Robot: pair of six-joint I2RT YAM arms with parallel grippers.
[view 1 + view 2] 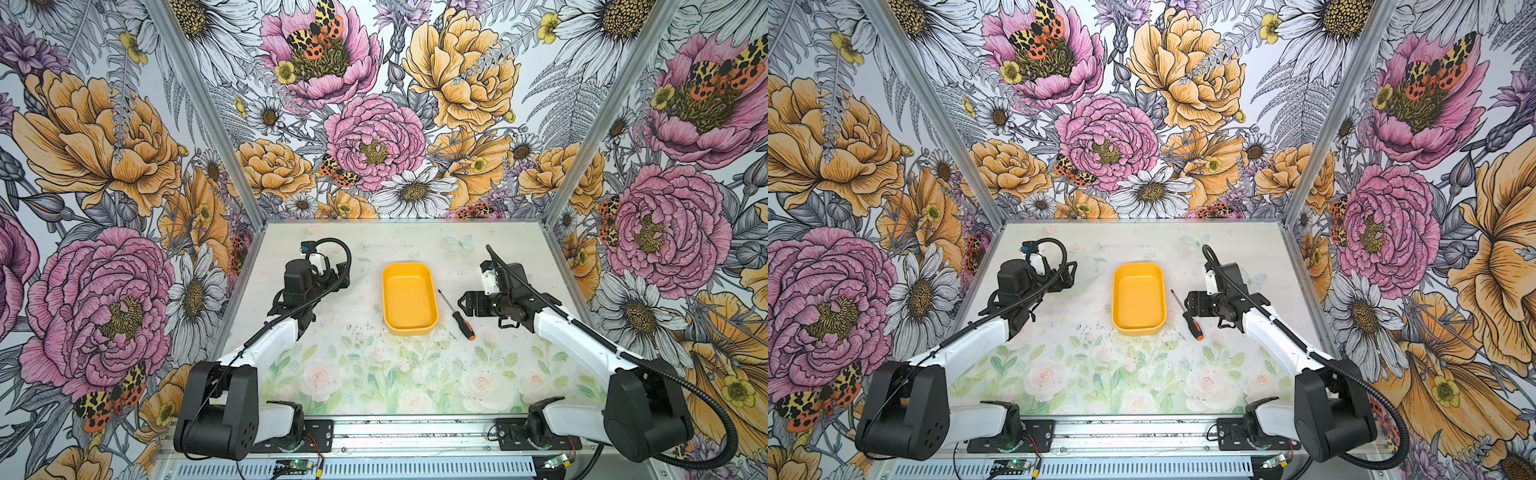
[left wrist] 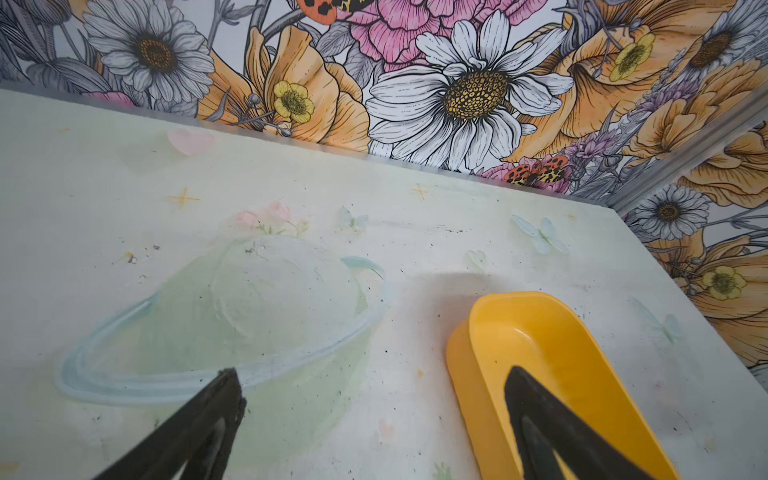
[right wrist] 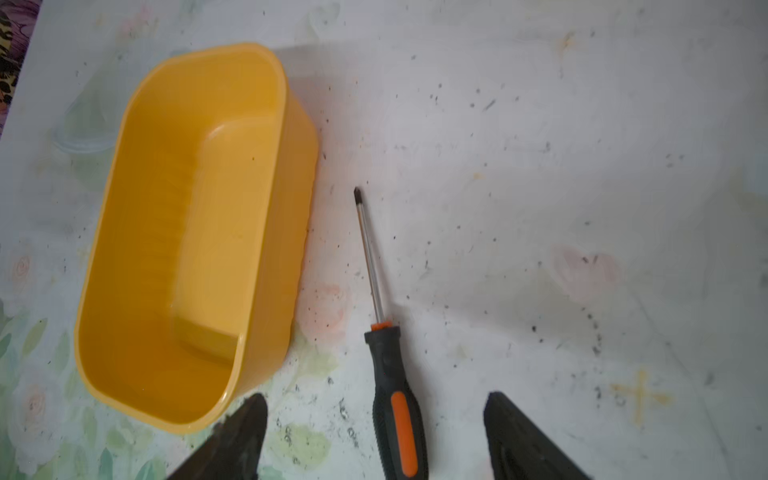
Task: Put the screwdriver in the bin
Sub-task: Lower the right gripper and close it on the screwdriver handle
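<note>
Pale bench [image 1: 365, 245], faint roses [image 1: 320, 380] and green leaves painted near front edge. Lots of small dark specks on top. Yellow bin [image 1: 385, 299] sits on bench near middle, open side up. Screwdriver [image 1: 457, 316] lies flat on bench just right of bin, close, not touching. Thin metal tip points toward back, black and orange handle toward front.

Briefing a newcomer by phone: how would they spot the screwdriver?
Find the shallow yellow-orange plastic bin centred on the table. Right of it in both top views, not touching, lies the screwdriver. Only it has a thin metal shaft and black handle with orange end.
</note>
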